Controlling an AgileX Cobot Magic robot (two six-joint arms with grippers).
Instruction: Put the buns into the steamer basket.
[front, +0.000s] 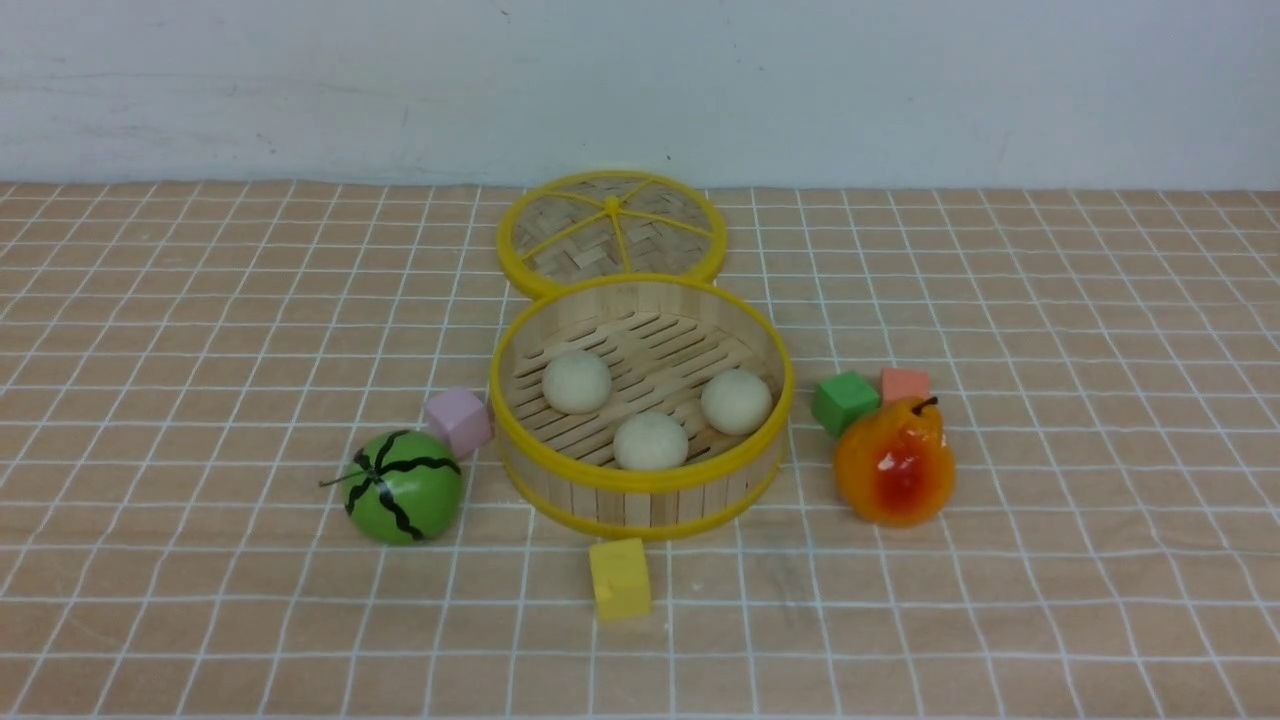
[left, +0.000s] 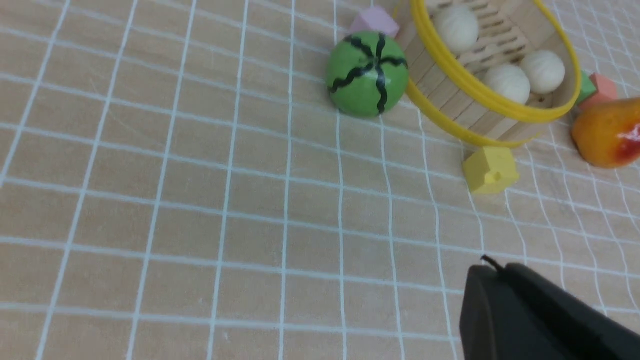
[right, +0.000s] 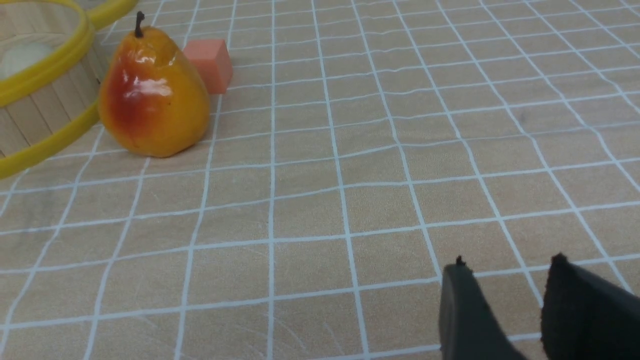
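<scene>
Buns all sit inside the steamer basket

Buns number three, and none is in a claw. The left gripper shows in its wrist view as one dark mass with its jaws pressed together, empty, hanging over bare checked cloth. The right gripper shows two dark fingers with a narrow gap between them, holding nothing, also above bare cloth.

Outward from the left claw come a yellow cube, just in front of the steamer basket, and a green watermelon ball beside the basket's left wall, with a pink cube behind it.

Outward from the right claw stand a pear, a green cube and an orange cube to the basket's right.

All three buns rest on the basket's slatted floor, apart from each other. A woven lid lies flat behind the basket.
</scene>
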